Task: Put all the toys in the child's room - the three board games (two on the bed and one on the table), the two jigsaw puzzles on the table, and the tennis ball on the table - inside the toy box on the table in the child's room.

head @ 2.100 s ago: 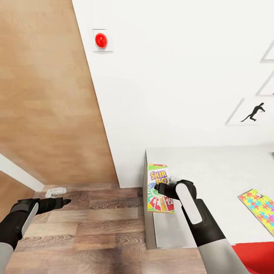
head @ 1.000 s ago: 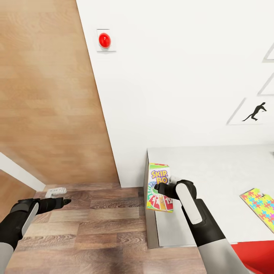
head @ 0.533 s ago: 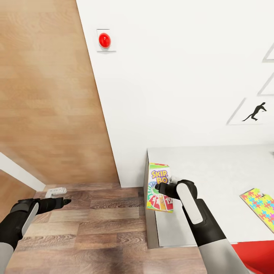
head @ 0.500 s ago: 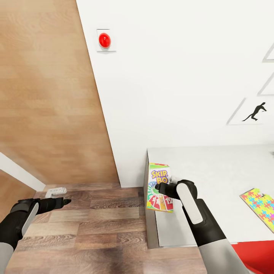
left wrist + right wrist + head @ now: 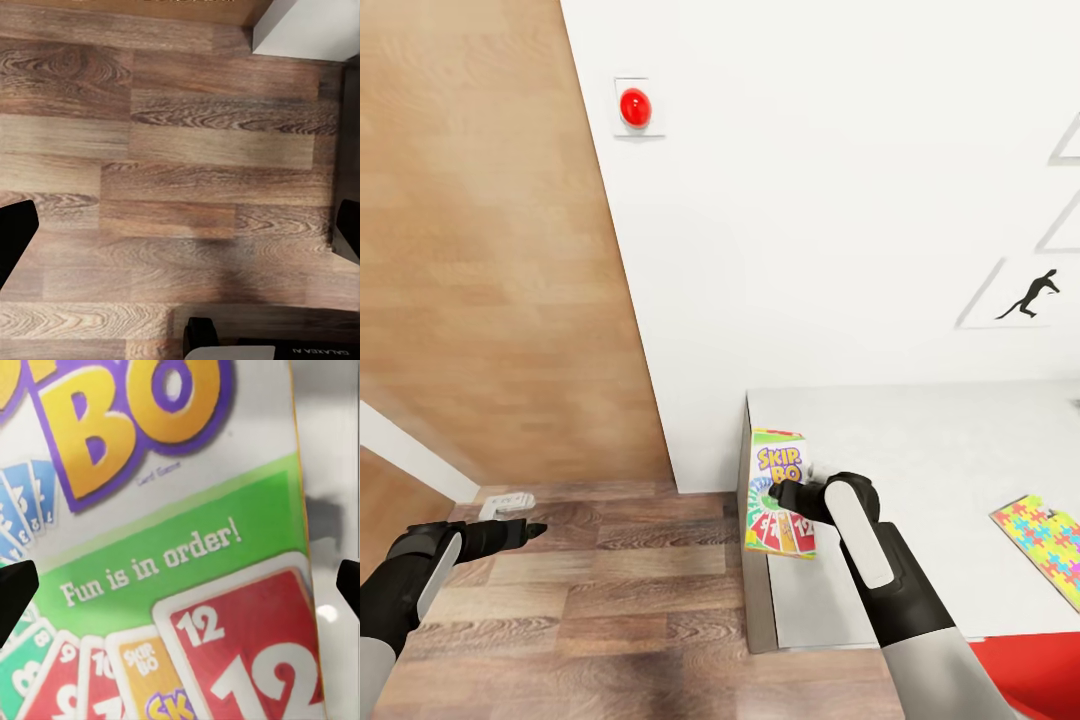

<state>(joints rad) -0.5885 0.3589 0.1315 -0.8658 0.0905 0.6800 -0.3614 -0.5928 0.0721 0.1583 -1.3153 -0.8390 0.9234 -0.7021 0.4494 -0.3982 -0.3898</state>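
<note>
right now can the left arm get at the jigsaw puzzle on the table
Probably not: the left gripper hangs over the floor far off, with the right gripper and the board game between it and the jigsaw puzzle.

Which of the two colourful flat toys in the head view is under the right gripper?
The green-topped Skip-Bo board game box, lying under the open right gripper at the table's corner; the multicoloured jigsaw puzzle board lies flat.
</note>
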